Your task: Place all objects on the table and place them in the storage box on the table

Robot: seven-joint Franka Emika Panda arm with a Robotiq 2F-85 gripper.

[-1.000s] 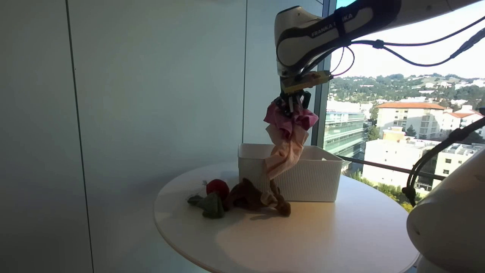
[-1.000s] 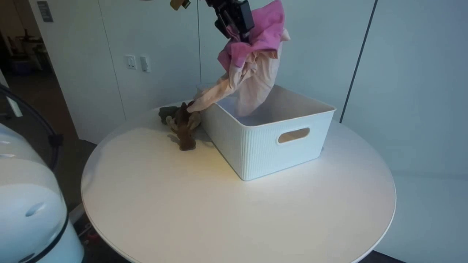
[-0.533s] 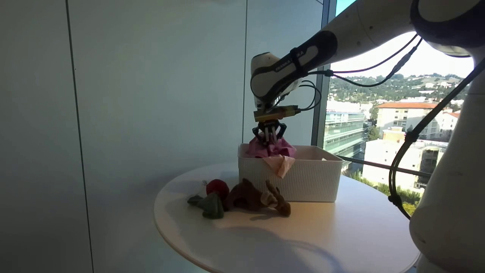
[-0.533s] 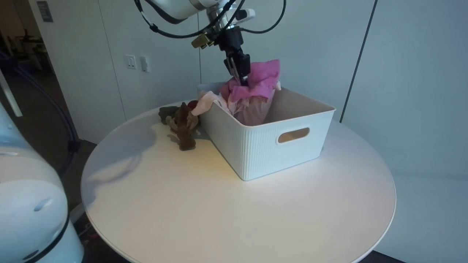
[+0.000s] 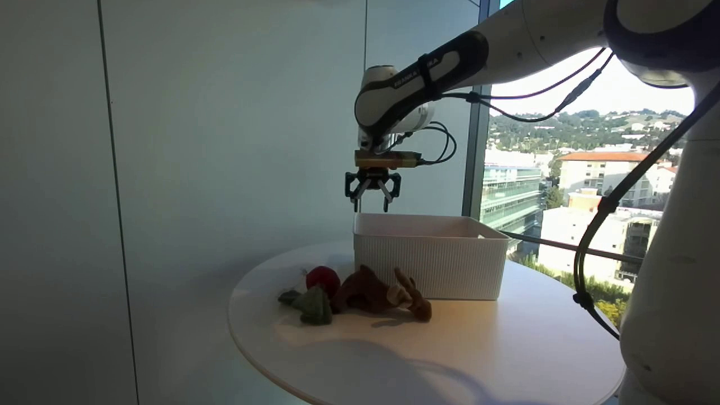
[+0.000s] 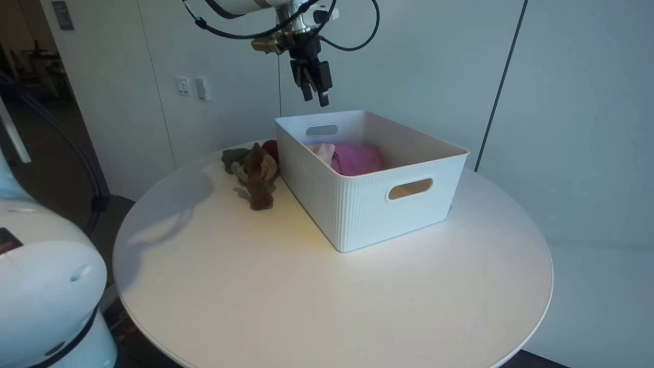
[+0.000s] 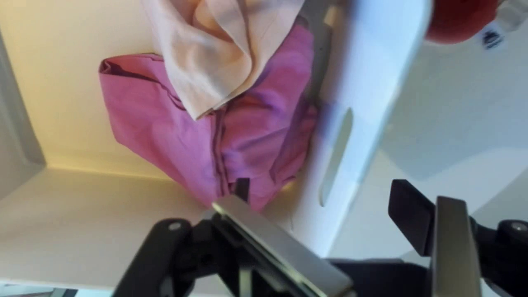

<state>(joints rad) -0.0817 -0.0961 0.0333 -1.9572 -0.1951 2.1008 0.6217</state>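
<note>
The white ribbed storage box (image 5: pixel 430 269) stands on the round table. Inside it lies a crumpled cloth, pink (image 6: pixel 357 159) with a peach part (image 7: pixel 206 57); in an exterior view the box wall hides it. My gripper (image 5: pixel 371 209) hovers above the box's far end, its jaws spread wide with nothing between them. In the wrist view the gripper (image 7: pixel 326 202) straddles the end wall with the handle slot. Beside the box on the table are a brown plush animal (image 5: pixel 365 289), a green soft object (image 5: pixel 316 306) and a red round object (image 5: pixel 323 280), close together.
The table (image 6: pixel 306 306) has a rounded edge, and a wall (image 5: pixel 225 140) rises behind it. The box rim (image 6: pixel 403 171) stands higher than the objects beside it. Cables (image 5: pixel 590 242) hang from the arm near the window.
The gripper came down over the box with the pink and peach cloth, opened and let it go. The cloth now lies inside, and the gripper has risen slightly toward the far end.
</note>
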